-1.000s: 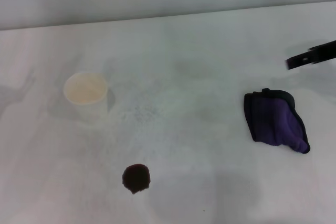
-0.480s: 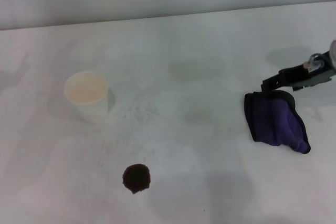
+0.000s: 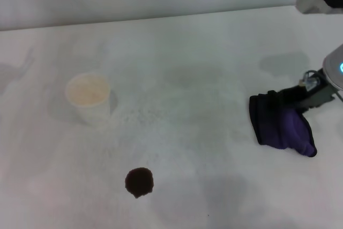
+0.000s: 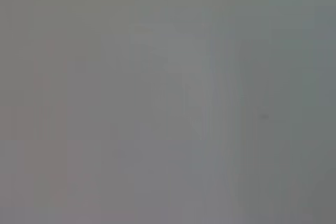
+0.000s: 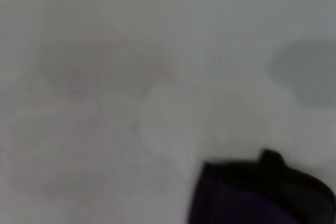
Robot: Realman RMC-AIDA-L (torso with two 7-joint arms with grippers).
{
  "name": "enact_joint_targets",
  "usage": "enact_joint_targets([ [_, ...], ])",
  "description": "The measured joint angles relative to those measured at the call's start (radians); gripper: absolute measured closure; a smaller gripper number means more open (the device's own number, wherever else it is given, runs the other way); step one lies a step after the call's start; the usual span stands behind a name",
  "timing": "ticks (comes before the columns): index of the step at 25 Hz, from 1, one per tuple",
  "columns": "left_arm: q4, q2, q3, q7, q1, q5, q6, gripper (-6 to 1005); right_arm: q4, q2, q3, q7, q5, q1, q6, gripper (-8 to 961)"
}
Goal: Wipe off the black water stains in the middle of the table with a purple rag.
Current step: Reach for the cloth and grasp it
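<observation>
Though the right gripper (image 3: 292, 96) overlaps the purple rag (image 3: 282, 126), its fingers' state is indiscernible.

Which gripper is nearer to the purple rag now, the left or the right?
The right. The right gripper is at the far edge of the purple rag; the left gripper is not in view.
</observation>
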Motion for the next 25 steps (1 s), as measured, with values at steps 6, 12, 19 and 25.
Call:
enact_joint_targets([
  [6, 0.024, -0.009, 0.002, -0.001, -0.004, 0.047, 0.017, 108, 0.046, 0.002, -0.003, 0.001, -0.047, 0.025, 0.023, 116],
  [12, 0.026, -0.025, 0.001, 0.005, -0.009, 0.088, 0.048, 108, 0.136, 0.001, -0.033, -0.003, -0.047, 0.051, -0.004, 118],
  [19, 0.022, -0.035, 0.006, 0.005, -0.022, 0.091, 0.09, 108, 0.165, 0.002, -0.068, -0.005, -0.05, 0.066, -0.055, 146],
  [25, 0.026, -0.039, 0.007, -0.001, -0.01, 0.09, 0.08, 109, 0.179, 0.003, -0.091, 0.004, -0.093, 0.083, -0.059, 347],
])
